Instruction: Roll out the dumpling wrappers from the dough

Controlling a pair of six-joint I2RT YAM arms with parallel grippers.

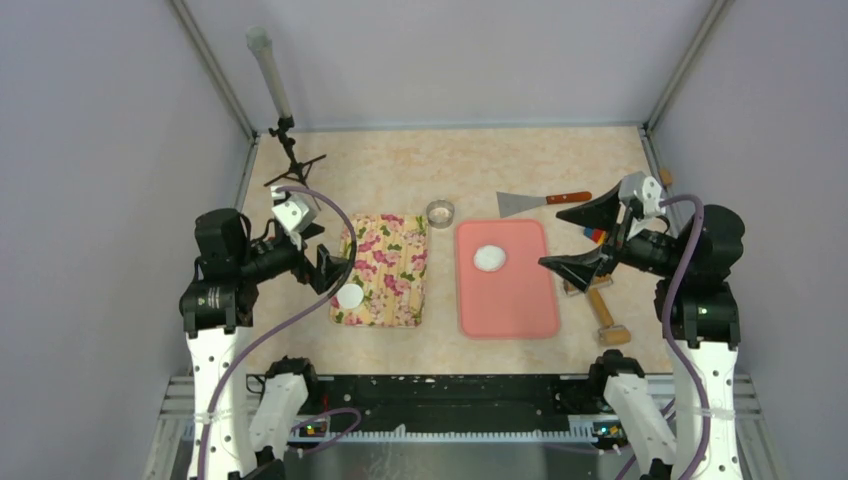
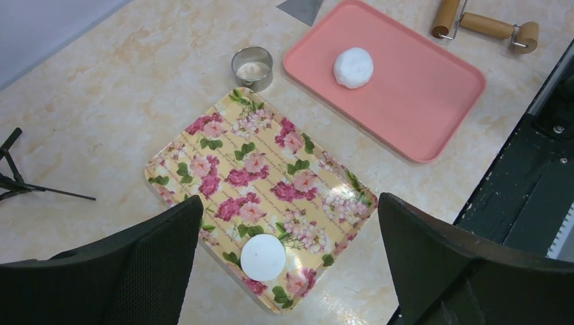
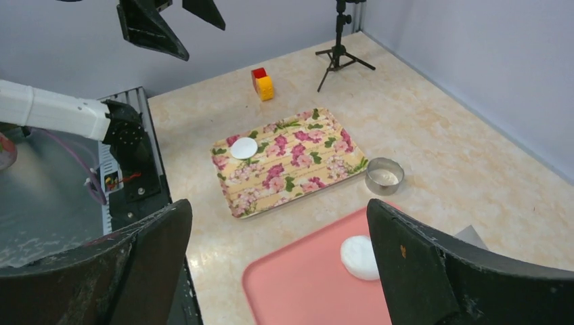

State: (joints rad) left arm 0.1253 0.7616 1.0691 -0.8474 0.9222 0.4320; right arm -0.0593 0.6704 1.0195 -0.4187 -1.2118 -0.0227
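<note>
The dough (image 1: 490, 258) sits on the pink board (image 1: 510, 300) — one dumpling wrapper (image 1: 350, 296) lies left of it. Both jaws gape, empty.

A robotics laboratory test cell is indicated: the marble-patterned table (image 1: 520, 160) is enclosed by plain grey panels (image 1: 450, 60) on metal posts (image 1: 212, 68), and a small tripod (image 1: 292, 155) is set on it.

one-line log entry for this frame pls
left gripper open, over floral tray | right gripper open, right of pink board | dough thick lump on board | one dumpling wrapper on tray | rolling pin on table
</note>
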